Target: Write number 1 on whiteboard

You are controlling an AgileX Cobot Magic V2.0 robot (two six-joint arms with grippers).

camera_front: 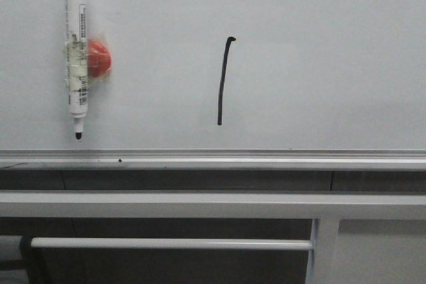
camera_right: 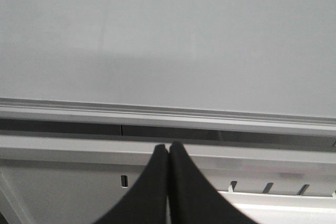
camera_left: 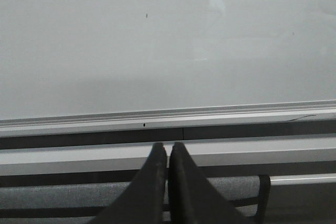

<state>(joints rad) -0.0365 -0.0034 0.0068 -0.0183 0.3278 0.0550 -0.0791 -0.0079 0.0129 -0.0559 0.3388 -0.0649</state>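
We've got the number 1 (camera_front: 222,81) drawn mid-whiteboard (camera_front: 319,58), right of a marker pen (camera_front: 76,51) stuck up beside a red magnet (camera_front: 100,58); left gripper (camera_left: 168,148) jaws are pressed together, right gripper (camera_right: 168,148) too, both empty below the rail (camera_front: 266,159).

number 1 (camera_front: 223,81) on whiteboard (camera_front: 319,64), marker pen (camera_front: 76,51) to its left

Whiteboard (camera_front: 319,64); number 1 (camera_front: 223,81); clipped marker (camera_front: 76,51)
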